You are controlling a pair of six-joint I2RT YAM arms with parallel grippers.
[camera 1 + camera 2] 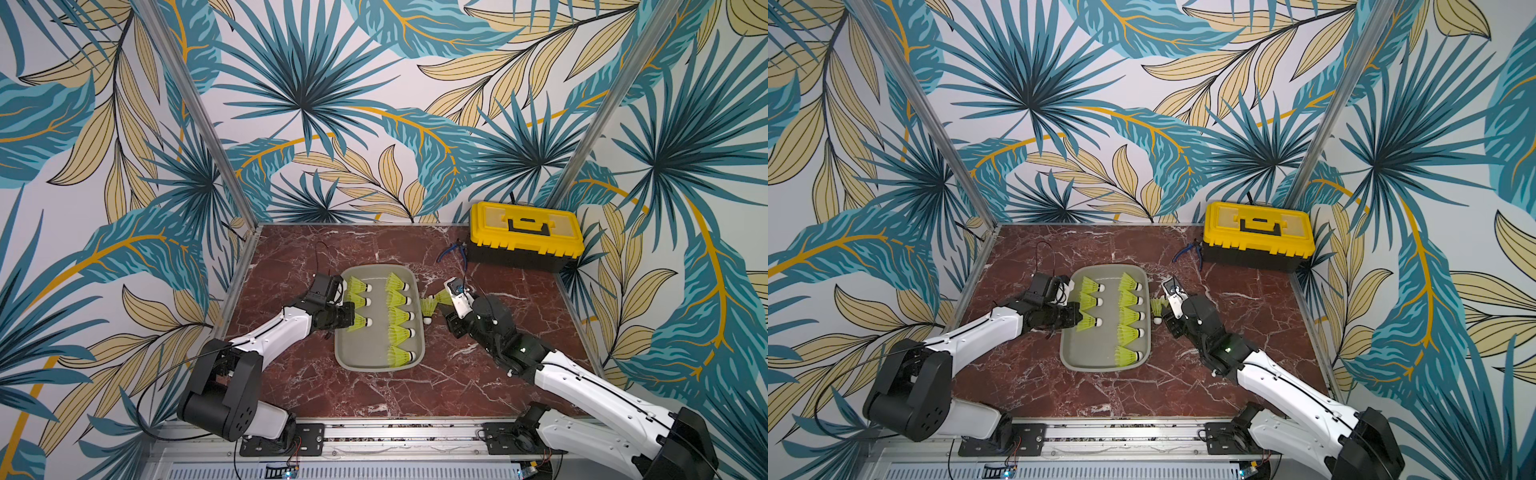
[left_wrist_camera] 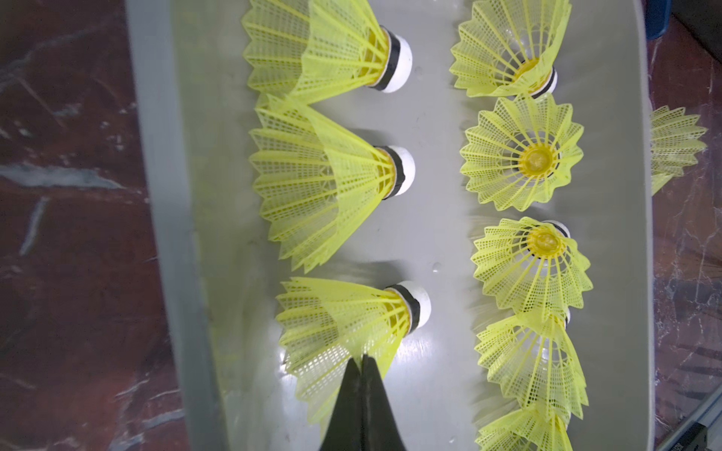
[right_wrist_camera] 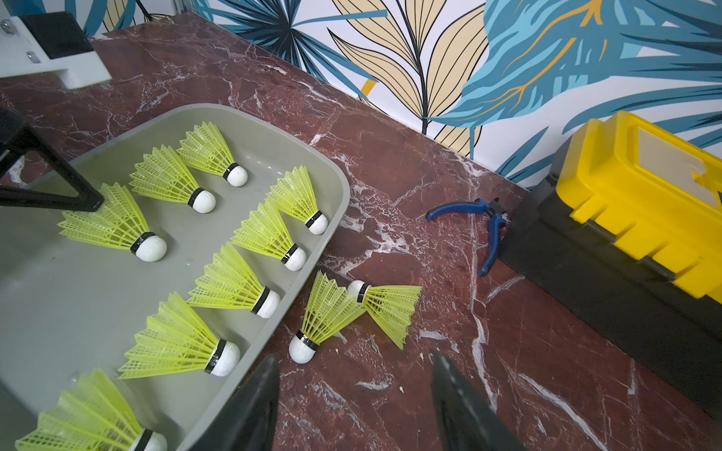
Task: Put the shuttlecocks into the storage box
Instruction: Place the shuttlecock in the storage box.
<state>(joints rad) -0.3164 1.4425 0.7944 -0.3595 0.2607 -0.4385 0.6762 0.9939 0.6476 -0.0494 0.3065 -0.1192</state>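
Left pincer [image 2: 361,361] is pressed together at a shuttlecock [image 2: 344,324] skirt inside the tray [image 2: 164,195]; whether it grips is unclear. Right pincer [image 3: 355,359] is spread and empty, its arm partly hiding the loose shuttlecocks [image 1: 428,306].

Neon-yellow shuttlecocks [image 1: 399,318], grey storage box [image 1: 365,353], red-marble table [image 1: 374,395]

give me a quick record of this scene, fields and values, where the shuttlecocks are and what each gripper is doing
in storage box: eight shuttlecocks, rows of three and five
on table beside box: two loose shuttlecocks, touching each other
left gripper: shut, tips at the skirt of one boxed shuttlecock
right gripper: open, empty, near the loose pair
other: yellow toolbox, blue pliers beside it
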